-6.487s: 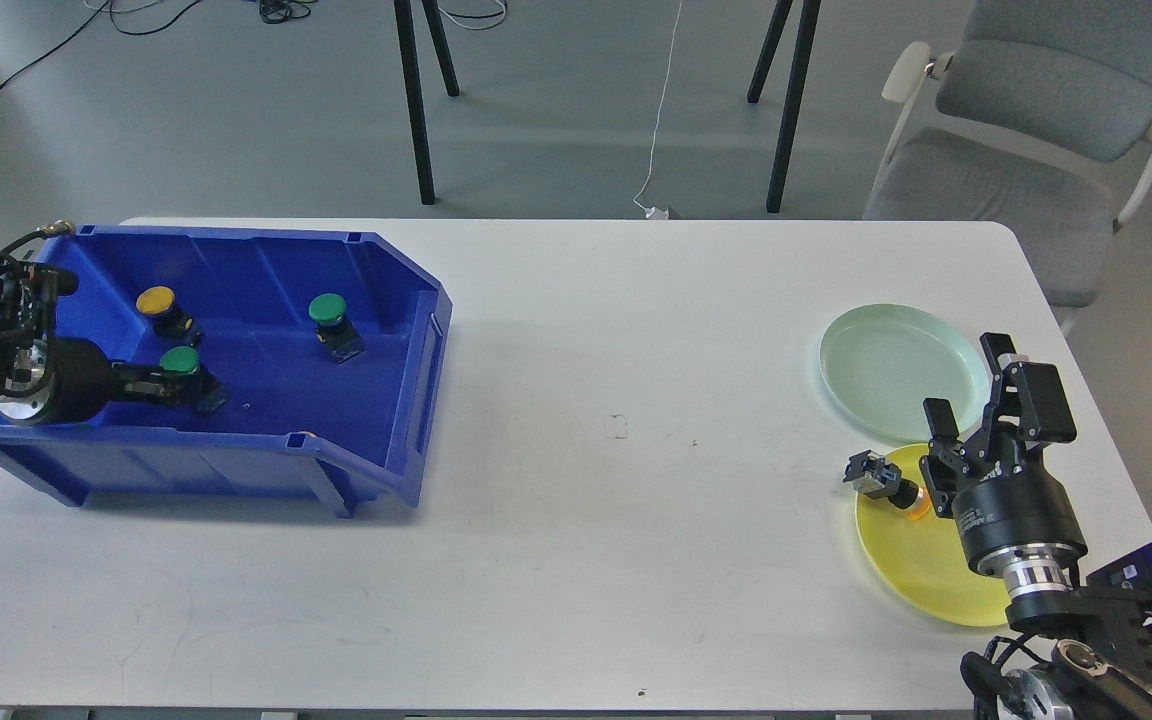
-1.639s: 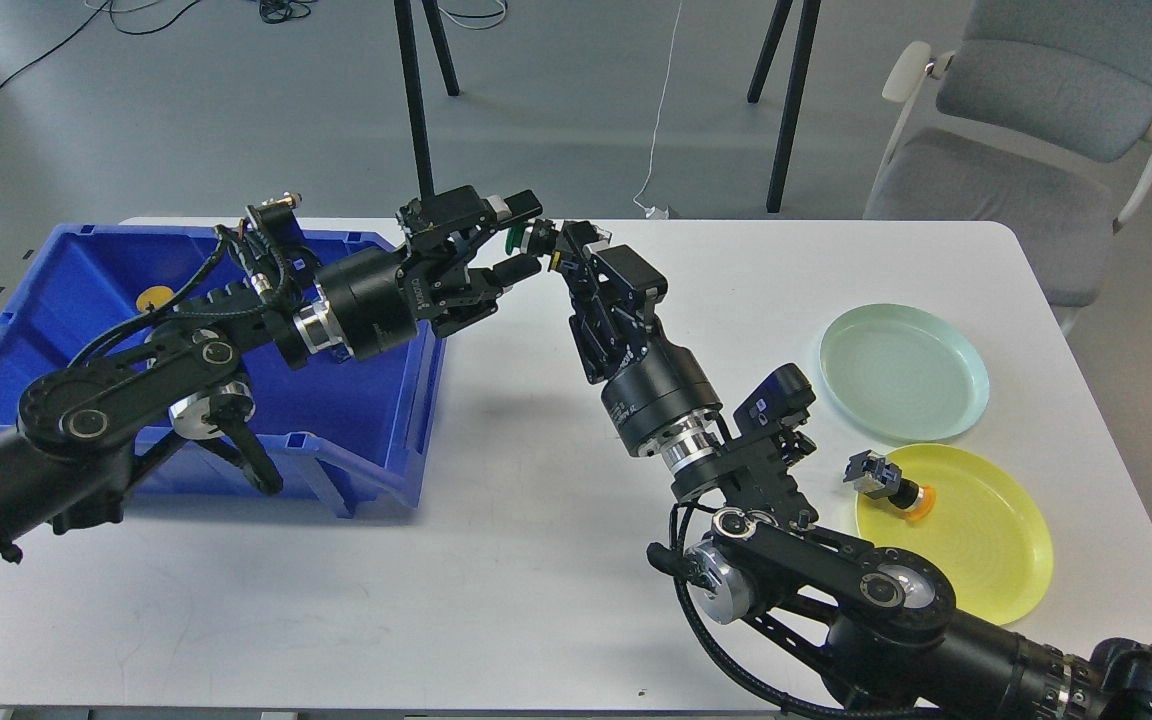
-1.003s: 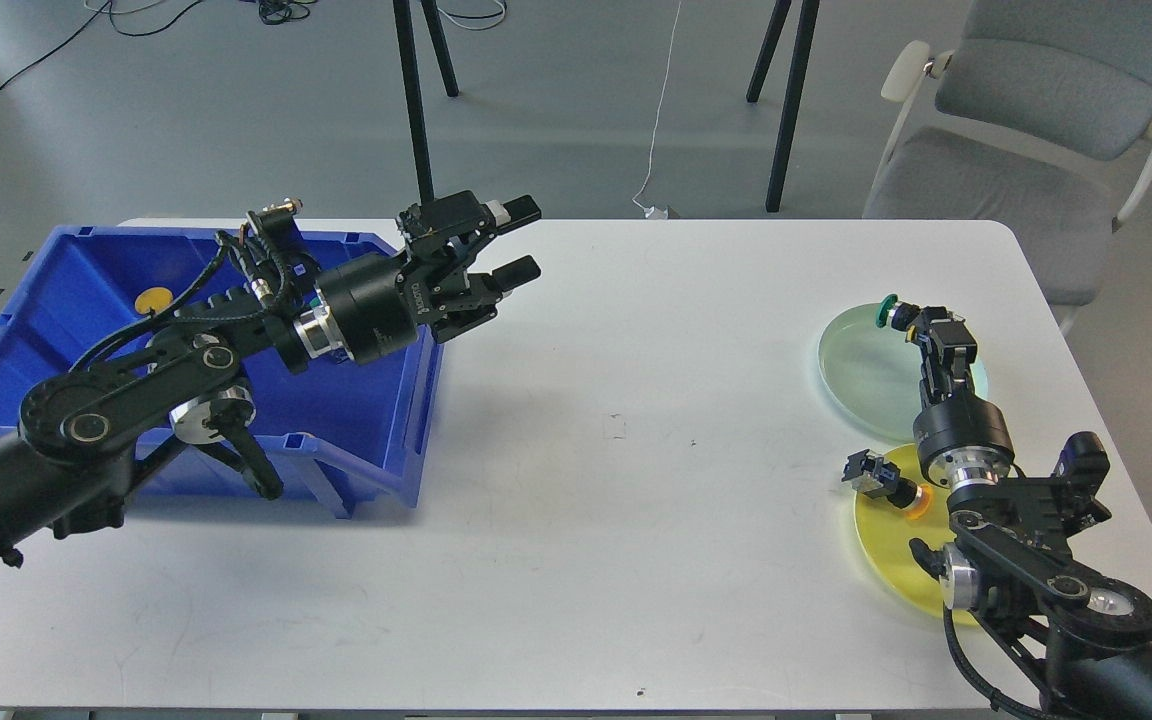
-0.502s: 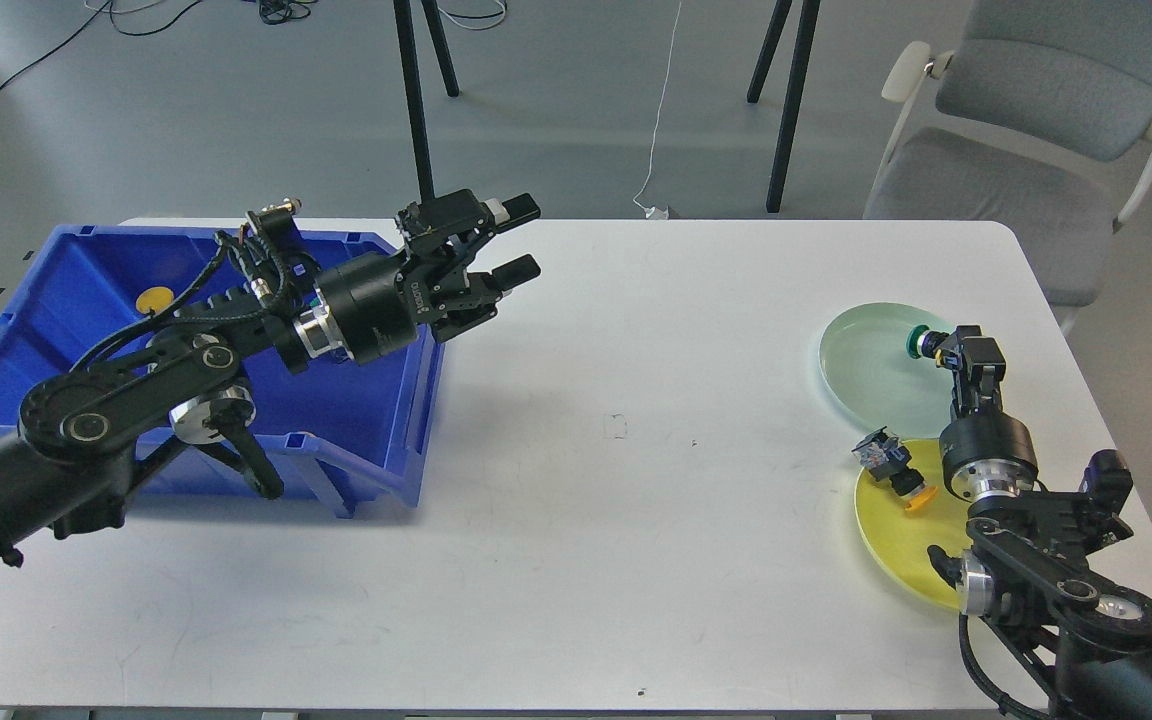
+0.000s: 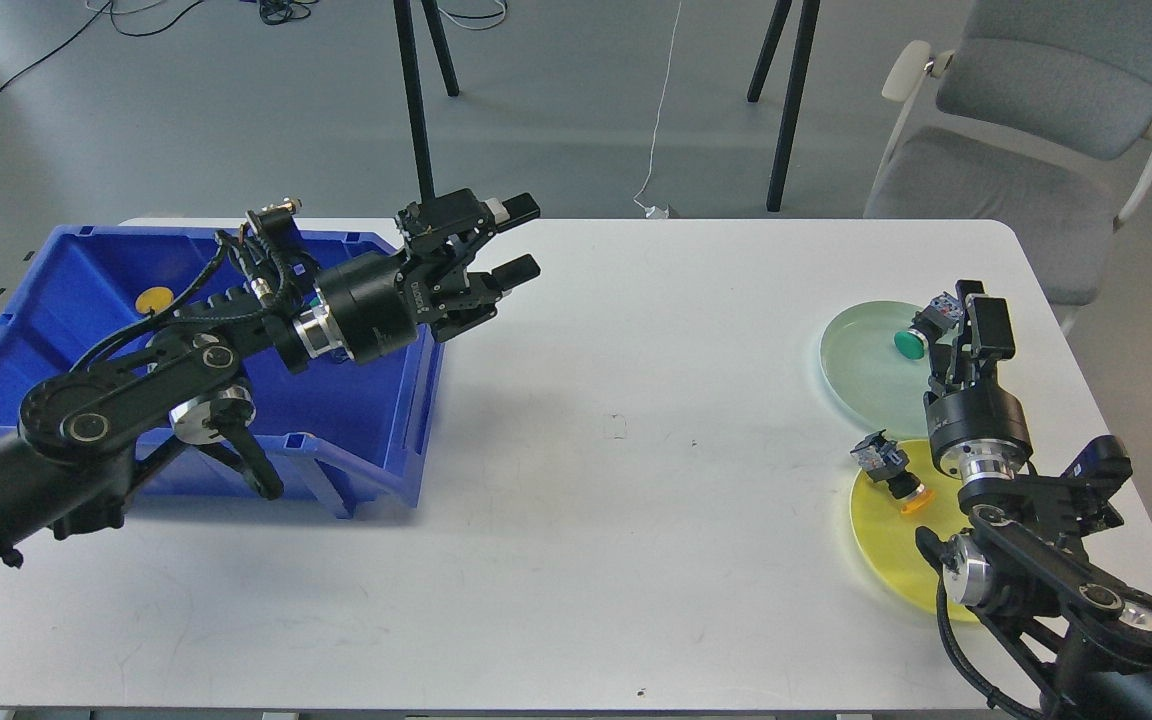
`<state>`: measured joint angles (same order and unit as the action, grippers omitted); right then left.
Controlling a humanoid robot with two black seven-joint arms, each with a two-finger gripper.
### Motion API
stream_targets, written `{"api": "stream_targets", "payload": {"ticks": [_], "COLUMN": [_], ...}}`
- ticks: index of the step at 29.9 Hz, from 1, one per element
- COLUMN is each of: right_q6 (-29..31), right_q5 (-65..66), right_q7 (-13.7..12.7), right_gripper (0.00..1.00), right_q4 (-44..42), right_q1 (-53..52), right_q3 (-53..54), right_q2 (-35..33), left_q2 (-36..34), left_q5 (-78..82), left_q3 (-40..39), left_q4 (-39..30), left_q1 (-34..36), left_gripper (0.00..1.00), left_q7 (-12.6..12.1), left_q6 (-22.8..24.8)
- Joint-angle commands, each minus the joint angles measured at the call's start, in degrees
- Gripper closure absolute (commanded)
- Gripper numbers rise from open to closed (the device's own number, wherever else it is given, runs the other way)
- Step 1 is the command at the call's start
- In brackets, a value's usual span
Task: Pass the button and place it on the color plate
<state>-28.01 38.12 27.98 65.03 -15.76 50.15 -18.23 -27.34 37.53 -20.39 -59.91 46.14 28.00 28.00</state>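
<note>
My right gripper is open and has let go of the green button. The button is on its side at the pale green plate; I cannot tell if the cap touches the plate. An orange button lies on its side at the left rim of the yellow plate. My left gripper is open and empty, in the air past the right end of the blue bin. A yellow button lies in the bin's far left.
My left arm lies across the blue bin and hides much of its inside. My right arm covers the yellow plate's right part near the table's right edge. A grey chair stands behind the table at the right, and black stand legs behind its middle.
My right gripper has carried the green button from the handover point to the green plate and let go of it there. The orange button shifted slightly. My left gripper has moved up out of the blue bin and opened.
</note>
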Motion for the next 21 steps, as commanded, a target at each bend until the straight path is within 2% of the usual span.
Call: {"api": "stream_targets", "payload": {"ticks": [1, 6, 11, 12, 17, 21], "right_q6": [0.0, 0.0, 0.0, 2.4, 24.5, 37.6], "right_q5": [-0.4, -2.0, -15.2, -16.3, -18.4, -19.2], "right_q7": [0.0, 0.0, 0.0, 0.0, 0.0, 0.0], "right_gripper": [0.02, 0.02, 0.02, 0.02, 0.02, 0.01], "right_q4": [11.6, 22.7, 26.0, 26.1, 25.3, 22.6], "right_q1": [0.6, -1.5, -6.6, -7.4, -10.3, -14.4], "right_q3": [1.5, 1.0, -1.9, -2.5, -5.3, -9.3], "right_q2": [-3.4, -5.8, -12.4, -13.9, -18.2, -21.3], "left_q2": [0.0, -0.3, -1.1, -1.4, -1.4, -1.1], "left_q5": [0.0, -2.2, -6.5, -8.2, -17.4, -21.4], "left_q3": [0.0, -4.2, -11.2, -13.0, -19.3, -22.3], "left_q4": [0.1, -0.1, 0.2, 0.8, 5.8, 12.4], "left_q1": [0.0, 0.0, -1.3, -1.8, -2.1, -1.3], "left_gripper": [0.20, 0.17, 0.14, 0.14, 0.13, 0.11], "left_q7": [0.0, 0.0, 0.0, 0.0, 0.0, 0.0], "left_q6": [0.0, 0.0, 0.0, 0.0, 0.0, 0.0]}}
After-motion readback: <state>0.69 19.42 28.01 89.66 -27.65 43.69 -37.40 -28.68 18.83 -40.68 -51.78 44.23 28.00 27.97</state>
